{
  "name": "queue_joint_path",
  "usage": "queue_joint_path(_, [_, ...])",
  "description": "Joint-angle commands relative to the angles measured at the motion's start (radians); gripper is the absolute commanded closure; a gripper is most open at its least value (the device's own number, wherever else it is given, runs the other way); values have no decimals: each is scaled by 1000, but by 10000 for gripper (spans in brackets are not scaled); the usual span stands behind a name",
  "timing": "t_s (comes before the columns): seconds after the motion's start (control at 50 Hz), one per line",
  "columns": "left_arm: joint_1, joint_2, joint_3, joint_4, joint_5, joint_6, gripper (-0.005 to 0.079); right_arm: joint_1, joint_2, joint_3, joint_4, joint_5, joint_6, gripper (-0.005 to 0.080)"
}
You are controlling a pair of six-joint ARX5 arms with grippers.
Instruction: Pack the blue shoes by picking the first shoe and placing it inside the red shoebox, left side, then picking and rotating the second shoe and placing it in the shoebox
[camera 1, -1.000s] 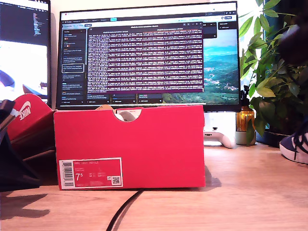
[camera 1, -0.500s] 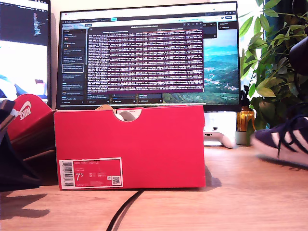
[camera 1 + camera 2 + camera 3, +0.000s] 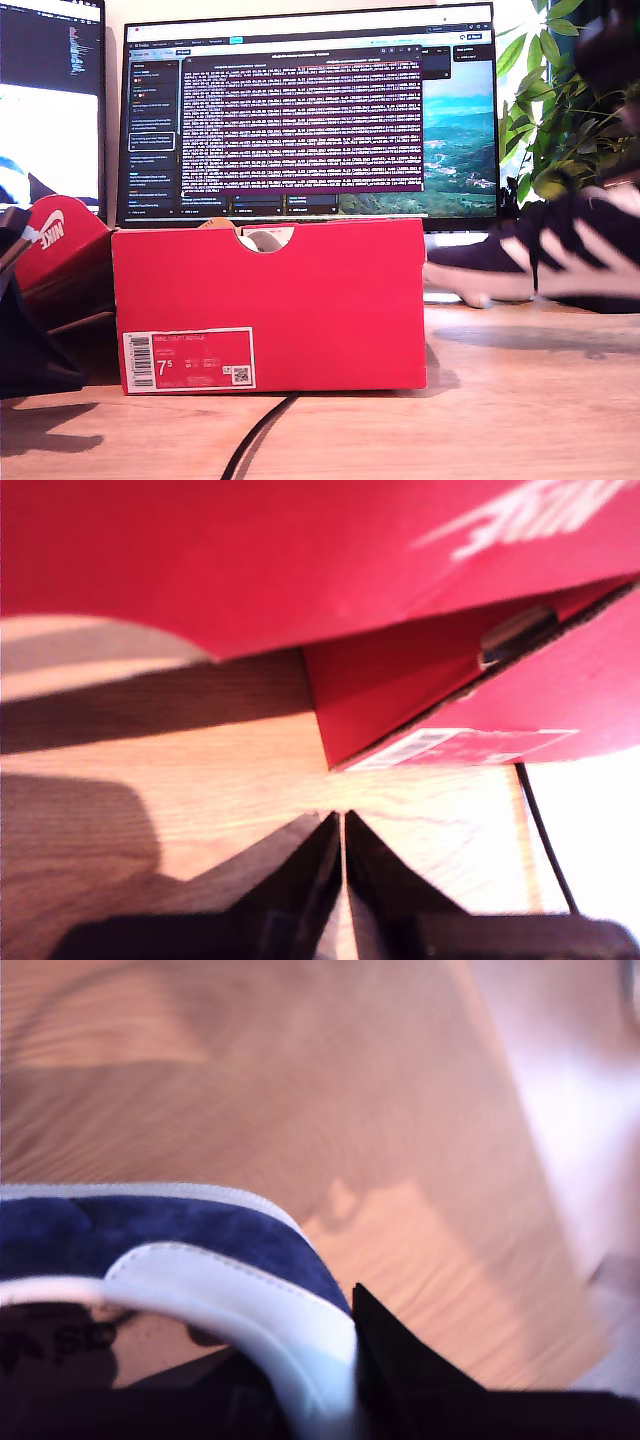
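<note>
Navy suede and a white heel tab fill the second wrist view, where my second tool (image 3: pixel 330 1380) is clamped on the heel collar of a blue shoe (image 3: pixel 150 1235); one dark finger (image 3: pixel 400 1360) shows outside the white tab, and the other finger is hidden by the shoe. Below the shoe lies the wooden bench (image 3: pixel 400 1110), blurred. In the exterior view the same shoe (image 3: pixel 540 255) hangs in the air at the exterior view's right, toe pointing toward the red shoebox (image 3: pixel 270 305), clear of the bench surface. It is smeared by motion blur, so its stripes and sole are hard to make out, and its heel end is cut off by the picture's edge. The arm holding it shows only as a dark blur in the exterior view's upper right.

My first tool (image 3: pixel 343 825) has its two dark fingers pressed together with only a hairline gap, holding nothing, and hovers over bare bench near a corner of the shoebox, under its red lid (image 3: pixel 250 560).

In the exterior view the shoebox stands on the bench with its white size label (image 3: pixel 188 360) facing the camera. Through the half-round notch in the top edge something pale shows inside; what it is cannot be told. Behind the box stand a monitor (image 3: pixel 300 115) and, at the exterior view's right, a leafy plant (image 3: pixel 560 130).
</note>
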Motion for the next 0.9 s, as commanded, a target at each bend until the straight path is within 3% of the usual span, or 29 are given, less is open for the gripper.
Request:
queue_joint_path(0.0, [-3,3,11,7,0,2,763,3,-5,51,-5,1,-177,765])
queue_joint_path(0.32, [-3,3,11,7,0,2,763,4,-5,238,29,-4,-428,765])
queue_joint_path(0.4, [-3,3,11,6,0,2,763,5,-5,288,29,-45,-478,765])
queue_joint_path(0.58, [-3,3,11,3,0,2,763,5,-5,384,113,-276,-620,765])
queue_joint_path(0.72, [-3,3,11,-15,0,2,763,13,-5,417,242,-491,-626,765])
queue_joint_path(0.88, [-3,3,11,-29,0,2,763,48,-5,417,370,-646,-631,765])
